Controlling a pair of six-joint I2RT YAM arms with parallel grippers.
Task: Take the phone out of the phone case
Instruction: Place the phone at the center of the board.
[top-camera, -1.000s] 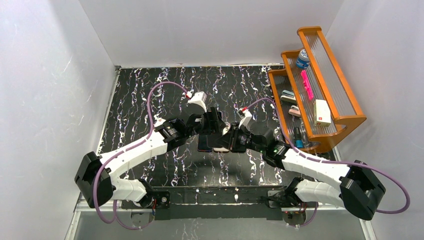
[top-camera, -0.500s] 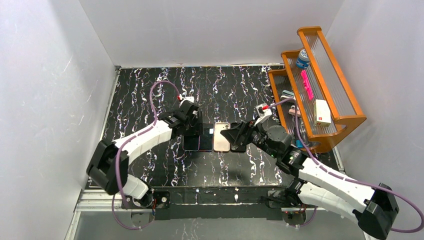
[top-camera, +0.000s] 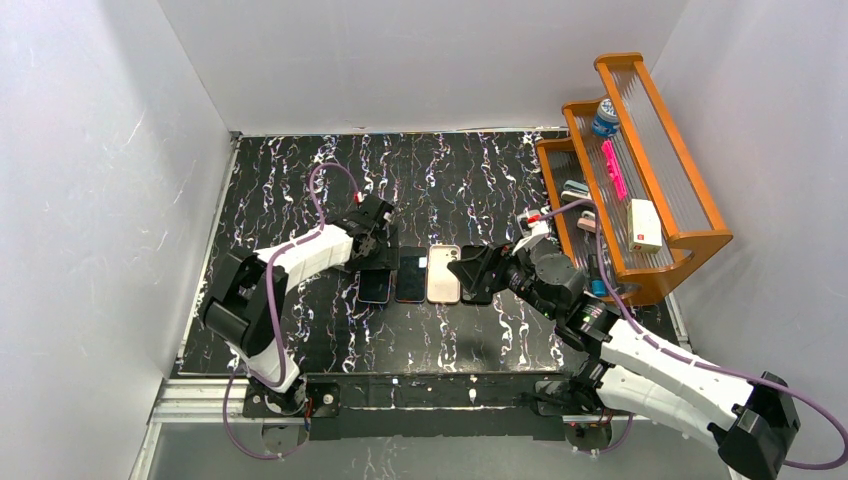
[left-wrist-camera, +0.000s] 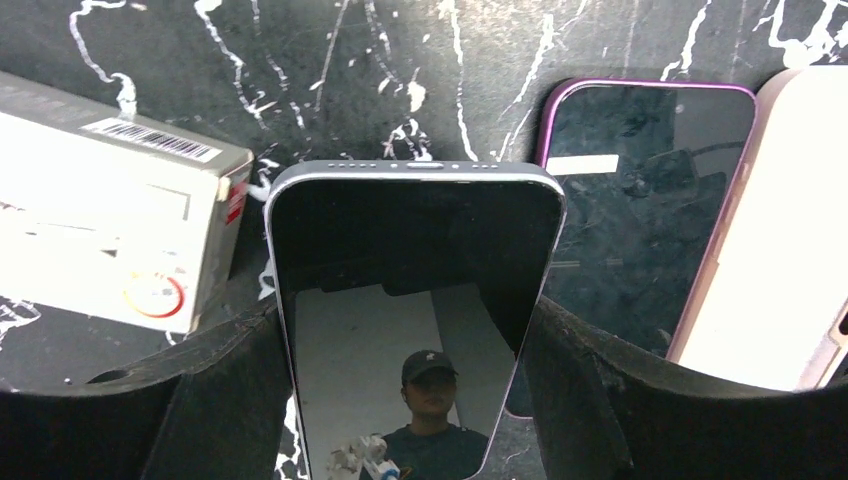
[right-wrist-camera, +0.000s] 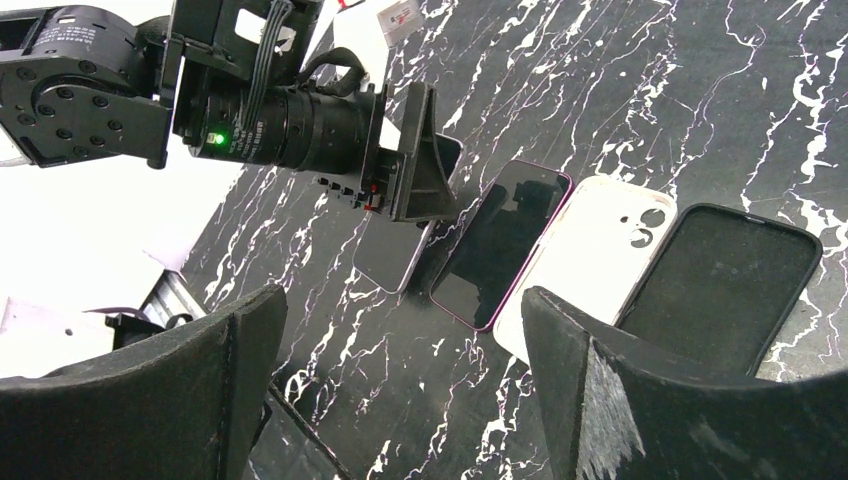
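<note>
The silver-edged phone (left-wrist-camera: 415, 240), its dark glass screen facing up, sits at the left end of a row of four flat things on the black white-veined marble table (top-camera: 300, 190). It is out of the matte black phone case (right-wrist-camera: 720, 290), which lies open side up and hollow at the right end of the row. Between them lie a purple-rimmed phone (left-wrist-camera: 640, 210) with a dark screen and a cream-white case (right-wrist-camera: 590, 260) lying open side up, with two round camera holes. These two are edge to edge.

The left gripper (left-wrist-camera: 400, 320) pinches the silver-edged phone, one black finger pressed to each long side. I cannot tell whether the phone lies flat or has one end raised. A white cardboard box (left-wrist-camera: 100, 230) with a barcode label lies just beside this phone, on its left in the left wrist view.

The right gripper (right-wrist-camera: 400, 300) hangs above the row with its jaws spread wide and nothing between them. An orange wooden rack (top-camera: 700, 215) holding small items stands at the table's right edge.
</note>
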